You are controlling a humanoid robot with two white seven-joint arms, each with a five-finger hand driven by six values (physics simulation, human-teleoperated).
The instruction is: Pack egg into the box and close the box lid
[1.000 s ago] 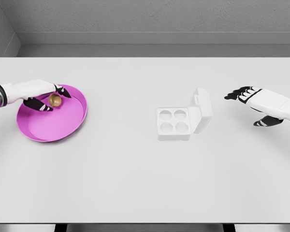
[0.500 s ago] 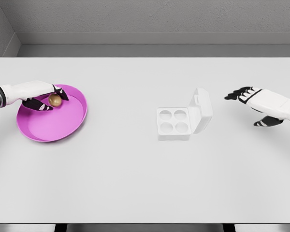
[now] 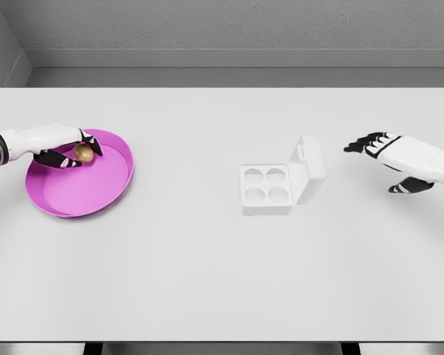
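My left hand (image 3: 55, 144) grasps the small brown egg (image 3: 83, 152); the white four-cup box (image 3: 266, 186), far to its right, waits empty and open.

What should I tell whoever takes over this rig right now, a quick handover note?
Left hand: over the pink plate at the table's left, fingers curled around the brown egg; whether the egg is lifted cannot be told.
Right hand: hangs at the right, fingers relaxed, holding nothing, apart from the box.
Box: mid-table, four cups all empty, lid open and standing up on its right side.
Done: egg grasped, nothing packed.
Left: carry the egg to a cup, release it, then close the lid, probably with the right hand, which is nearer.
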